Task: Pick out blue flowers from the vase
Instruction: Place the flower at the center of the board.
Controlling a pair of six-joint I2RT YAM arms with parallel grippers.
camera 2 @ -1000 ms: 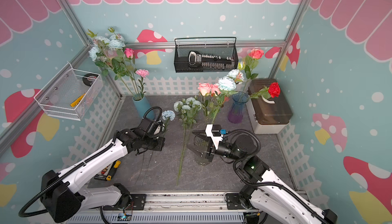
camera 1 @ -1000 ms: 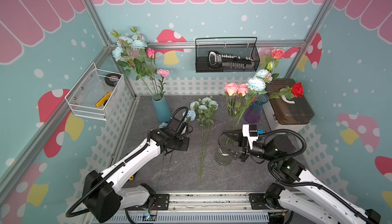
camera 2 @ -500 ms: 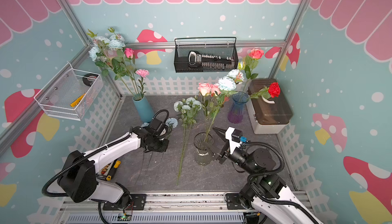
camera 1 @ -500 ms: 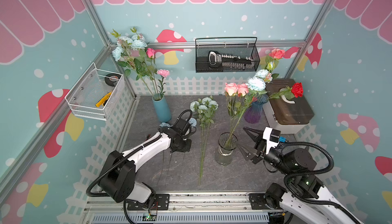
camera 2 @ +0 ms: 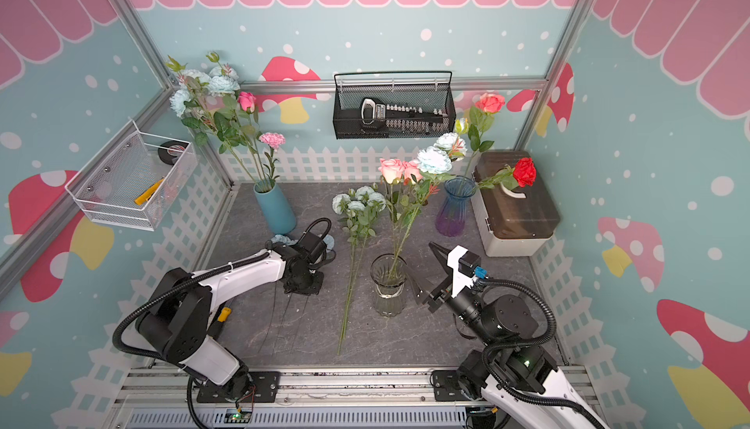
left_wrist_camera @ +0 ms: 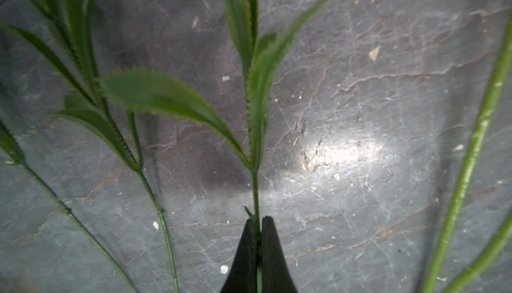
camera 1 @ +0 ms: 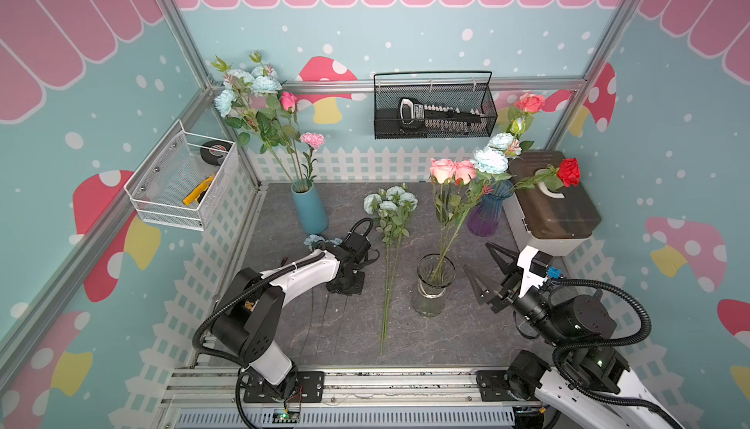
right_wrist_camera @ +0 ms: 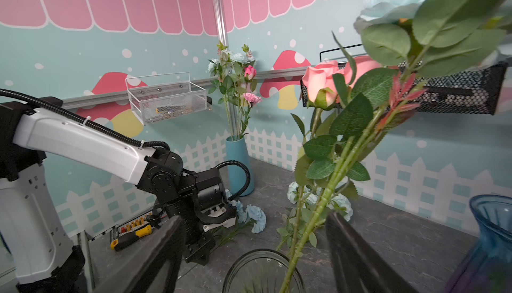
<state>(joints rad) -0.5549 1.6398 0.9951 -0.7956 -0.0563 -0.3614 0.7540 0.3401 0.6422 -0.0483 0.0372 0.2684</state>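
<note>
Three vases stand on the grey table (camera 1: 446, 337): a teal vase (camera 1: 310, 212) at the back left, a clear glass vase (camera 1: 434, 289) in the middle and a purple vase (camera 1: 485, 216) at the back right.

Blue flowers (camera 2: 359, 199) occupy four locations.
- **One:** three pale-blue heads (camera 1: 266, 84) stand in the teal vase, with one pink rosebud (camera 1: 288, 100) and one pink carnation (camera 1: 312, 138).
- **Two:** a blue spray (camera 1: 389, 199) of about four heads lies flat on the table between the arms, heads toward the back wall.
- **Three:** at least two blue carnations (right_wrist_camera: 255, 214) lie on the table just beside the wrist of the left arm (camera 1: 300, 272).
- **Four:** two large blue blooms (camera 1: 491, 161) rise above the glass and purple vases. Which vase holds each cannot be told.

Two pink roses (camera 1: 442, 169) stand in the glass vase.

The left gripper (left_wrist_camera: 258, 222) is low over the table, its fingers pinched tight on one thin green stem (left_wrist_camera: 256, 189). Two more thin stems (left_wrist_camera: 163, 222) lie beside it. The right gripper (camera 1: 475, 254) has its jaws spread wide and holds nothing; it is near the glass vase and apart from it
</note>
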